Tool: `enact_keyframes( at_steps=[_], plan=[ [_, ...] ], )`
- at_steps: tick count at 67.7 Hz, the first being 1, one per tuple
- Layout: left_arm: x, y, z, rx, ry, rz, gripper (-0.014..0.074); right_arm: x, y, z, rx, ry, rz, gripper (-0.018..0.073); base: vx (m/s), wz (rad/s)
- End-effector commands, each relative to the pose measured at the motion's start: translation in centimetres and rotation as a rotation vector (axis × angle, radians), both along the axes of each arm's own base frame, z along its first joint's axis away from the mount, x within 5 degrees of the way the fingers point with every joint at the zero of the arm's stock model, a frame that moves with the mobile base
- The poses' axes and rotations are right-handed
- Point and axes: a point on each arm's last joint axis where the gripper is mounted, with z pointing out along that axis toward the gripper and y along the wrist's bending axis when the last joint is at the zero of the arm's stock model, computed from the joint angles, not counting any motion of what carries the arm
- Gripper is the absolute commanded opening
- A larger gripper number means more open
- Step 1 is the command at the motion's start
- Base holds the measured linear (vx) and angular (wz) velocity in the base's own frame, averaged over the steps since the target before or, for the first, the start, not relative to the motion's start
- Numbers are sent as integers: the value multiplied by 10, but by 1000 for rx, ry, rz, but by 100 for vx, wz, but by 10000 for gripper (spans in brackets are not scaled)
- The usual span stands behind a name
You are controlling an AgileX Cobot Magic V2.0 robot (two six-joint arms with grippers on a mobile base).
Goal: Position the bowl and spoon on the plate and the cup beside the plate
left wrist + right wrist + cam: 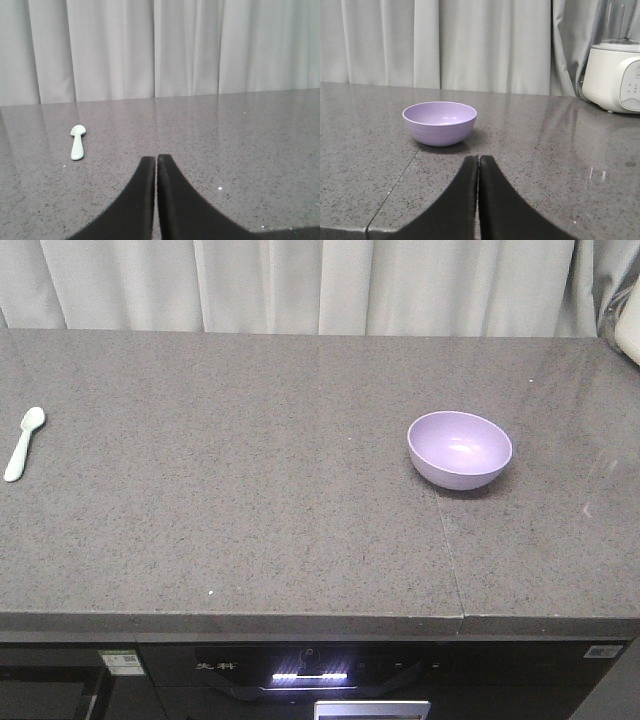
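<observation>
The lavender bowl [460, 449] stands upright and empty on the right half of the grey stone counter; in the right wrist view the bowl [440, 123] is ahead and slightly left of my right gripper [478, 159], which is shut with nothing in it. The mint-green spoon [23, 443] lies flat at the counter's far left edge; from the left wrist the spoon [77, 142] is ahead and to the left of my left gripper [156, 159], also shut and empty. Neither gripper shows in the front view. The plate and the cup are out of view.
A white blender base [614, 75] stands at the back right of the counter. A seam [448, 555] runs across the counter from near the bowl to the front edge. Grey curtains [300, 285] hang behind. An appliance panel [310, 672] with lit display sits below the front edge.
</observation>
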Motion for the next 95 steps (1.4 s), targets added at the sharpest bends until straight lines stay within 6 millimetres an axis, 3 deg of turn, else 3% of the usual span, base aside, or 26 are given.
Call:
enact_keyframes(
  at_steps=[1,95],
  plan=[
    [-2,0,15,-20,-102,2,-8,-1,0,6,-8,-86,-2,-1,6,-5],
    [-2,0,15,-20,-102,2,-8,-1,0,6,-8,-86,-2,-1,3,-1]
  ],
)
